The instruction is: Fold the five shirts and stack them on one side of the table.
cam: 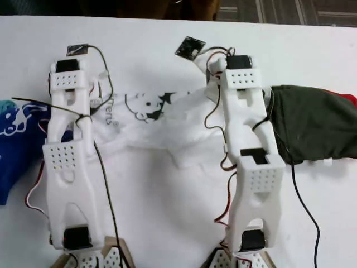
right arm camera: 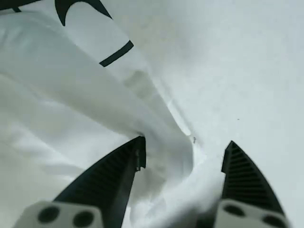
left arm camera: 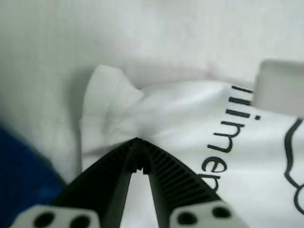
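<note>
Blue shirt (cam: 14,139): lies at the left edge of the table (cam: 167,223), partly under the left arm (cam: 67,162); it also shows as a blue patch beside the left gripper in the left wrist view.
Left gripper (left arm camera: 137,142): fingers together at the tips, pinching a bunched fold at the edge of the white shirt (cam: 162,123), close to its black lettering.
White shirt: spread crumpled across the middle of the table between the two arms, its black cartoon print facing up; its left part runs under the left arm and its right part under the right arm (cam: 251,145).
Right gripper (right arm camera: 185,144): fingers apart, set down over a raised ridge of the white shirt that lies between them.
Dark green shirt (cam: 312,123): a heap just right of the right arm.
Red cloth (cam: 348,99): a thin edge at the far right, touching the dark green shirt.
</note>
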